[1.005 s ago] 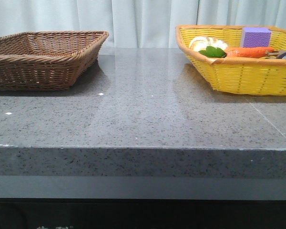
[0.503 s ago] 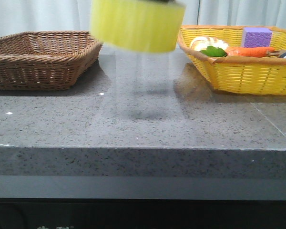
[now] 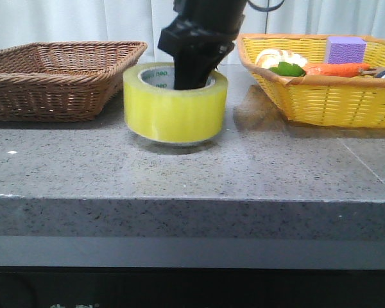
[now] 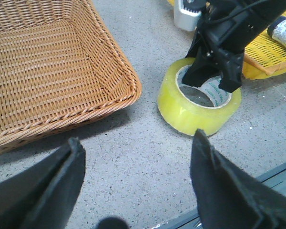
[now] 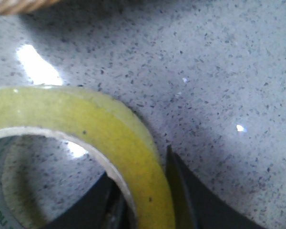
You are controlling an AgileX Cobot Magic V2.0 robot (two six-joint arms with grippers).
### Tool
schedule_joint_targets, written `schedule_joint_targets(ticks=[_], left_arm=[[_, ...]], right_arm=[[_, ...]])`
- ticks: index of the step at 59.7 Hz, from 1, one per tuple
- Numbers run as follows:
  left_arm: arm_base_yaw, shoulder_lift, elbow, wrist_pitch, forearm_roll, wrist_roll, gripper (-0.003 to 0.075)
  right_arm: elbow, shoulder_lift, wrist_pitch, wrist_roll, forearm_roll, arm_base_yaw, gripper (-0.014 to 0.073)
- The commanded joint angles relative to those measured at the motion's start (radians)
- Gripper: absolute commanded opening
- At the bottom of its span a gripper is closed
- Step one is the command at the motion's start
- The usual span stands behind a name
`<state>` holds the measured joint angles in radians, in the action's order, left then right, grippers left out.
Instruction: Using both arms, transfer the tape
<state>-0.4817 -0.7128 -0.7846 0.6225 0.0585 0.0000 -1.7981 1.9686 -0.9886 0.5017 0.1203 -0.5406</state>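
The tape (image 3: 175,109), a wide yellow roll with a white, green-printed core, is held just above the grey table between the two baskets. My right gripper (image 3: 194,70) comes down from above and is shut on the roll's far wall, one finger inside the core and one outside. The right wrist view shows the tape (image 5: 109,138) wall between the gripper (image 5: 140,167) fingers. The left wrist view shows the tape (image 4: 190,112) with the right gripper (image 4: 214,71) on it. My left gripper (image 4: 137,138) is open and empty, above bare table nearer the front edge. It does not show in the front view.
A brown wicker basket (image 3: 58,77) stands at the back left and also shows in the left wrist view (image 4: 47,71). A yellow basket (image 3: 327,96) at the back right holds a carrot (image 3: 337,69), a purple block (image 3: 345,48) and other items. The table's front edge (image 3: 192,199) is close.
One second ago the table held no tape. Half a second ago the roll came down blurred from above. Now it is just above the table, held by the right gripper.
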Motion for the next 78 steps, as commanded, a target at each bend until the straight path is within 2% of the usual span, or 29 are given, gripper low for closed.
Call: schedule_joint_targets(ticks=[1, 7, 12, 18, 22, 30, 45, 59, 78], left_arm=[[-0.008, -0.006, -0.034, -0.067, 0.014, -0.006, 0.0472], [-0.008, -0.006, -0.034, -0.067, 0.014, -0.006, 0.0472], [-0.008, -0.006, -0.034, -0.067, 0.014, -0.006, 0.0472], [-0.008, -0.006, -0.034, -0.067, 0.014, -0.006, 0.0472], [-0.008, -0.006, -0.034, -0.067, 0.014, -0.006, 0.0472], [-0.008, -0.006, -0.034, -0.073, 0.014, -0.006, 0.0472], [-0.008, -0.006, -0.034, -0.075, 0.014, -0.006, 0.0472], [-0.008, -0.006, -0.034, -0.075, 0.014, -0.006, 0.0472], [-0.008, -0.021, -0.034, -0.082, 0.014, -0.006, 0.0472]], right_arm=[[-0.032, -0.051, 0.060, -0.004, -0.017, 0.002, 0.0171], [-0.032, -0.044, 0.061, -0.004, -0.032, 0.002, 0.0173], [-0.032, -0.043, 0.060, -0.004, -0.037, 0.002, 0.0232], [-0.032, -0.043, 0.060, -0.005, -0.035, 0.002, 0.0351], [-0.034, -0.047, 0.060, -0.005, -0.030, 0.002, 0.0388], [-0.063, -0.078, 0.037, -0.038, -0.014, 0.002, 0.0381], [-0.065, -0.252, 0.009, -0.276, 0.008, 0.023, 0.0381], [0.116, -0.485, 0.050, -0.319, 0.118, 0.073, 0.0381], [0.449, -0.827, 0.168, -0.319, 0.132, 0.073, 0.0381]])
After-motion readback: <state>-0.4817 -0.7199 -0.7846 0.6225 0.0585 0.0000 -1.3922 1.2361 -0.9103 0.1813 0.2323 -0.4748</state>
